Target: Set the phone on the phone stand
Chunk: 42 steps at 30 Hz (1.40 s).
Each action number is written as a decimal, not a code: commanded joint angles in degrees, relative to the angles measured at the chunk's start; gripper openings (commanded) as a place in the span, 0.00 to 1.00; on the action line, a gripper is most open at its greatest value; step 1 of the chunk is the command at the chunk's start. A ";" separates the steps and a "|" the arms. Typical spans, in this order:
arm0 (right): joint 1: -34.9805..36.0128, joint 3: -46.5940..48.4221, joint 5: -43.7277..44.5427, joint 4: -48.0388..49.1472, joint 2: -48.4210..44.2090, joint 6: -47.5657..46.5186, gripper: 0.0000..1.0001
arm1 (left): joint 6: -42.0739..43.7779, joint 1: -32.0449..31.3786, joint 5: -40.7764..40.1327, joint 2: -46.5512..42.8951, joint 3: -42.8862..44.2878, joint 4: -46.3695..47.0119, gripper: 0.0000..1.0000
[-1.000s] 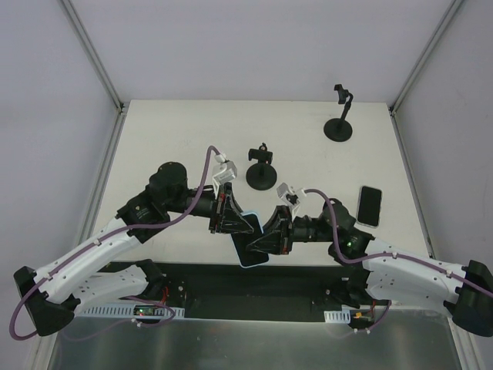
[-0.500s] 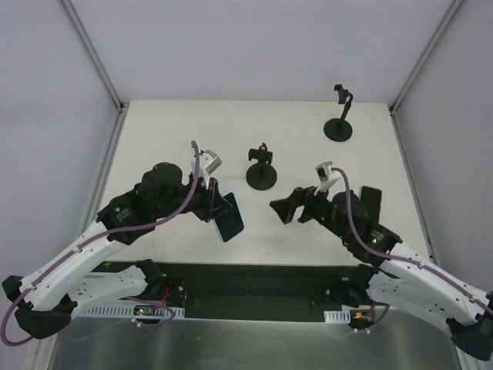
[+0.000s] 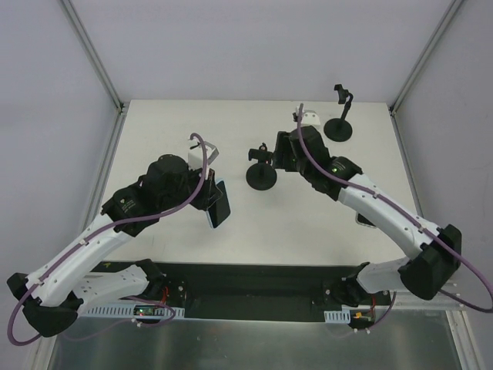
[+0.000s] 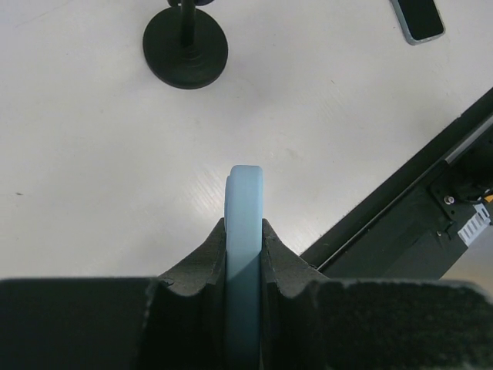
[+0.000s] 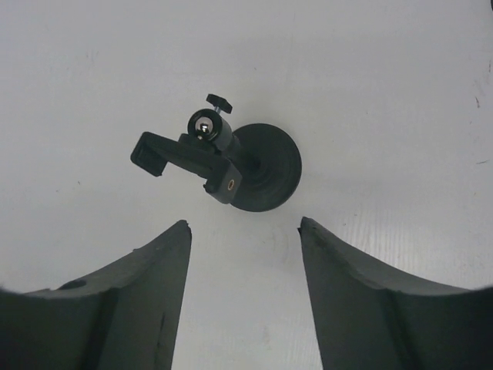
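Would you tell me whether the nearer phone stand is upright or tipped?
Upright: the phone stand sits flat on its round base.

Two phones (image 3: pixel 218 204) (image 4: pixel 417 17), two phone stands (image 3: pixel 261 176) (image 3: pixel 339 128)

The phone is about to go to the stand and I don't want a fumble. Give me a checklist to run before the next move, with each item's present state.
1. Left gripper holds the phone firmly: ok, fingers pressed on both faces.
2. Right gripper open and empty: ok.
3. Right gripper lined up with the short phone stand: ok, the stand sits ahead between the fingers, not touched.
4. Stand base flat on the table: ok.
5. Stand's clamp wide enough for the phone: cannot tell.
6. Table between phone and stand free of obstacles: ok in the top view; the spare phone lies off to the side.
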 commanded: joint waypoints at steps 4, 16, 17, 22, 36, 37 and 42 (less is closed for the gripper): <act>2.78 12.98 4.05 -7.01 11.90 -3.04 0.48 | 2.03 3.64 2.61 -0.63 0.63 4.12 0.00; 4.10 16.51 7.48 -10.71 16.93 -1.99 0.45 | 0.80 7.16 10.35 0.59 -0.43 6.32 0.00; 4.10 16.60 7.74 -10.53 17.02 -2.25 0.42 | 0.89 7.16 10.79 0.77 -0.25 6.32 0.00; 4.19 17.74 7.66 -9.92 18.25 -2.86 0.40 | 0.53 7.25 12.20 1.56 1.15 6.41 0.00; 3.57 20.56 8.62 -10.88 21.33 -3.22 0.31 | 0.53 7.25 16.41 3.85 5.89 6.32 0.00; 3.66 20.56 8.62 -10.88 21.42 -3.30 0.30 | 0.80 7.25 16.76 3.93 6.25 6.32 0.00; 3.57 20.38 9.68 -11.23 21.86 -3.57 0.32 | 1.33 7.25 17.91 5.87 9.15 5.79 0.00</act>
